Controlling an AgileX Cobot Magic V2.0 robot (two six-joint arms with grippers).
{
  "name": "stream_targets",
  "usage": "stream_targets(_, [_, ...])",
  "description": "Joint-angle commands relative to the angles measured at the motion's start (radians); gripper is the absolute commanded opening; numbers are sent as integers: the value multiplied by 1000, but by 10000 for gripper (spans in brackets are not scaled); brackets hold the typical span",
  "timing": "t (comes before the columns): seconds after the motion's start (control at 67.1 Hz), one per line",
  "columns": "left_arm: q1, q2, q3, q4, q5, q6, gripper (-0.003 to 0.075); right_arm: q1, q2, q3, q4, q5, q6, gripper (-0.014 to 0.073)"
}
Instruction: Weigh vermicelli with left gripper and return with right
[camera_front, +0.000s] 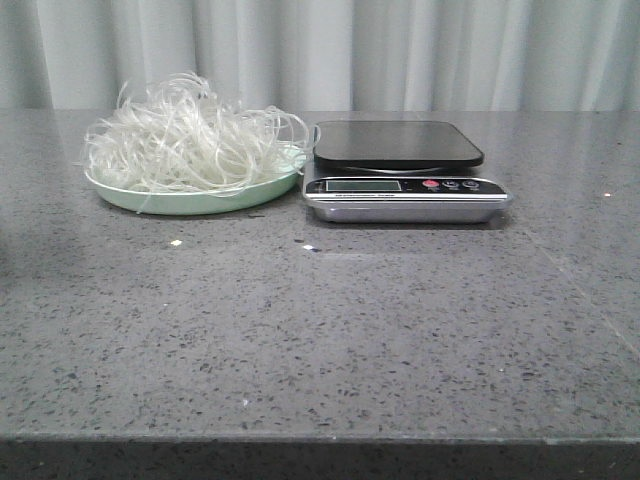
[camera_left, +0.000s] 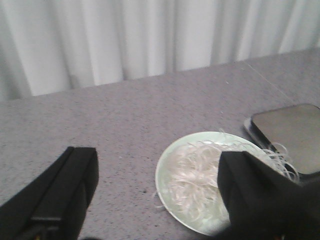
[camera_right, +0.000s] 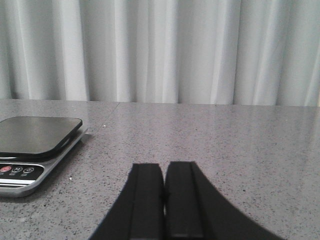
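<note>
Gripping springy, featherlight vermicelli (camera_front: 190, 135)
Pinch deep mid-tangle; strands probably shed. Left pincer (camera_left: 157, 200) gapes wide, right pincer (camera_right: 164, 200) sits closed, empty.

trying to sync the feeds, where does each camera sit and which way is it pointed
Front view: low at the table's near edge, facing forward at the vermicelli on its plate and the scale; no arm shows.
Left wrist view: on the left arm, looking down at the plate; the left tool is open.
Right wrist view: on the right arm, low, facing the curtain; the right tool is shut, empty.
All three show the scale.
</note>
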Motion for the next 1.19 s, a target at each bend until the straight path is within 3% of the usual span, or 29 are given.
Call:
stream_targets(0.0, [-70,122,-124,-10,15,8,559,-5,-18,-8,-13,-75,0,160])
stream_targets(0.089, [-127,365,-294,-15,108,8,559,-4,-18,-8,-13,-75,0,160])
stream_targets(0.149, [-128,426,-333,-23,126,8,559,-4,-18,-8,-13,-75,0,160])
stream_targets(0.88, [-128,813,-534,-61,316,8,550,-4,-18,-8,-13,-75,0,160])
stream_targets(0.999, [-128,833,-545,-61,346,8,452,-4,-18,-8,-13,-75,0,160])
stream_targets(1.118, [-128,838,-560,-61,355,8,226,-4,-18,-8,-13,-75,0,160])
stream_targets(1.148, [-128,838,-571,-61,358,8,138,-4,-18,-8,-13,-75,0,160])
stream_targets(1.178, [-128,838,-586,-61,366,8,106,-4,-18,-8,-13,-75,0,160])
